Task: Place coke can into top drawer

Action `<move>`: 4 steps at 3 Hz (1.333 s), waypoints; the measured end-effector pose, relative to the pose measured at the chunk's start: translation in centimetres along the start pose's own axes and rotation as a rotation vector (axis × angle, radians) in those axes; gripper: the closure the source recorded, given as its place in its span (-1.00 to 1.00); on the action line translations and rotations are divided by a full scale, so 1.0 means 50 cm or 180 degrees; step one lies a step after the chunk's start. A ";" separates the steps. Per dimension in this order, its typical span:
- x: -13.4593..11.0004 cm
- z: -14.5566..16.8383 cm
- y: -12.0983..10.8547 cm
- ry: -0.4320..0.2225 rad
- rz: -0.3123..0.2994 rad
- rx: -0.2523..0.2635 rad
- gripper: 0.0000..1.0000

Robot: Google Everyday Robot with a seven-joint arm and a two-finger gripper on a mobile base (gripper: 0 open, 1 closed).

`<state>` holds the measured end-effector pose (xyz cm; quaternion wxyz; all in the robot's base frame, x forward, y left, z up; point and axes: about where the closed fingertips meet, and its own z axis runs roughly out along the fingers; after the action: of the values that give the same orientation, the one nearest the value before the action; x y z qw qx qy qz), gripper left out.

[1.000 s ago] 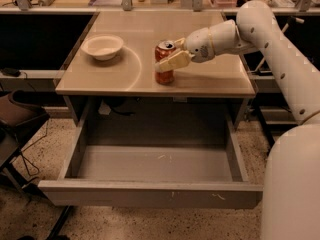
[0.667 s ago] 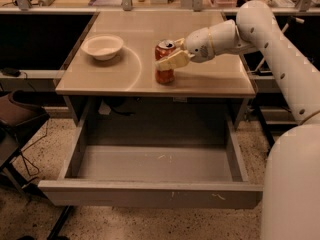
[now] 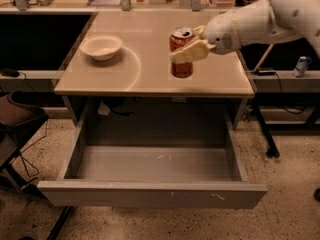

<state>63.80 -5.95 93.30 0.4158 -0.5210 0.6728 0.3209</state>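
bowl (image 3: 101,46): 10 o'clock on counter (image 3: 150,71), not involved.
top drawer (image 3: 150,195): open at 6 o'clock, done.
coke can (image 3: 181,68): upright above counter, 1 o'clock, not in drawer.
gripper (image 3: 186,44): clamped round can, reaching in from 3 o'clock.
left: lower, release.

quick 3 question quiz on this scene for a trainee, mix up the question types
1. True or false: the can lies inside the drawer.
2. The pincer, above the table, is gripping: A) the bowl B) the can C) nothing
3. Fill in: the drawer is pulled ____.
Key: 1 false; 2 B; 3 open
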 end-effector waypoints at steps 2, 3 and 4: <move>-0.035 -0.119 0.237 -0.0120 0.0197 0.0248 1.00; 0.051 -0.016 0.299 -0.0251 0.0324 0.0017 1.00; 0.160 0.101 0.310 -0.0193 0.0329 0.0029 1.00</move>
<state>49.03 -1.13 83.87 0.4212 -0.4737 0.6874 0.3545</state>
